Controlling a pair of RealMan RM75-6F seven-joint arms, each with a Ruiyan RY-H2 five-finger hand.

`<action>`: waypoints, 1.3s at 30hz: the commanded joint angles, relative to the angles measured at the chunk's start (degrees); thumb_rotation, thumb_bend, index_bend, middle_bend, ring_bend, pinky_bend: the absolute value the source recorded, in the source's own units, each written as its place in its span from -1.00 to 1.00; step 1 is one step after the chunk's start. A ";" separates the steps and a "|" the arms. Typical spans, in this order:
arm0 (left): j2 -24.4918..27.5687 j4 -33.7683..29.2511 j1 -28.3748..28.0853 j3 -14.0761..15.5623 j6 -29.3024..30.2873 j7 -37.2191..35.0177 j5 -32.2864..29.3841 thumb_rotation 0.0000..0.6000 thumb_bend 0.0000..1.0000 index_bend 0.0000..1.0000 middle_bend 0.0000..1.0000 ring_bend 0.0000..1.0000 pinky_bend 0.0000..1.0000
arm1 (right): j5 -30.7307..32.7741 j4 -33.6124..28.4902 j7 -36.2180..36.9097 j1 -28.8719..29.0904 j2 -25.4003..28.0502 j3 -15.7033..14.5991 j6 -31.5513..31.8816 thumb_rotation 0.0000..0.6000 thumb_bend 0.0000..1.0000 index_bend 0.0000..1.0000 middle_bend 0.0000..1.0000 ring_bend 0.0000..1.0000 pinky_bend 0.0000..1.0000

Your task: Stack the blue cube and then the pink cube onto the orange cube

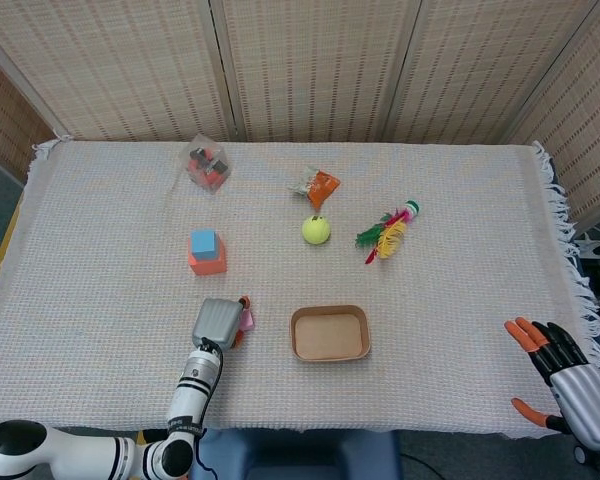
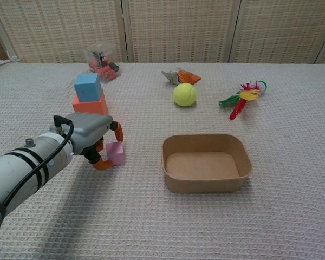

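The blue cube (image 1: 204, 242) (image 2: 88, 86) sits on top of the orange cube (image 1: 208, 262) (image 2: 90, 106) at the left middle of the table. Just in front of that stack, the small pink cube (image 1: 247, 320) (image 2: 117, 154) rests on the cloth. My left hand (image 1: 218, 322) (image 2: 92, 135) is against its left side, fingers curled over the top and the thumb low on its near side, gripping it. In the head view the hand hides most of the cube. My right hand (image 1: 570, 375) hangs off the table's near right corner, fingers spread and holding nothing.
A shallow cardboard tray (image 1: 329, 310) (image 2: 206, 137) stands right of the pink cube. Further back lie a tennis ball (image 1: 316, 230) (image 2: 184, 94), a feather toy (image 1: 388, 235) (image 2: 242, 97), an orange packet (image 1: 320, 186) and a clear box of small parts (image 1: 206, 166) (image 2: 102, 59).
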 commanded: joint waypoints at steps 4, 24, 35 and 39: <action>-0.24 1.34 0.52 0.82 1.23 -0.43 2.51 1.00 -0.41 -0.18 1.00 1.00 1.00 | 0.21 -0.19 -0.43 0.07 -0.16 0.14 -0.20 1.00 -0.80 -1.00 -1.00 -1.00 -1.00; 13.82 -15.32 3.47 1.09 5.08 -1.18 11.02 1.00 -0.39 0.07 1.00 1.00 1.00 | 1.18 -0.62 -1.06 0.11 -0.35 0.49 -0.74 1.00 -0.80 -1.00 -1.00 -1.00 -1.00; 20.60 -17.02 0.04 -7.34 2.52 -0.96 4.50 1.00 -0.38 0.08 1.00 1.00 1.00 | 2.12 -0.97 -1.98 0.50 -0.71 0.92 -1.82 1.00 -0.80 -1.00 -1.00 -1.00 -1.00; 20.93 -14.49 -1.87 -9.91 0.44 -2.38 1.96 1.00 -0.38 0.09 1.00 1.00 1.00 | 3.07 -1.18 -2.42 0.67 -0.84 1.26 -2.45 1.00 -0.80 -1.00 -1.00 -1.00 -1.00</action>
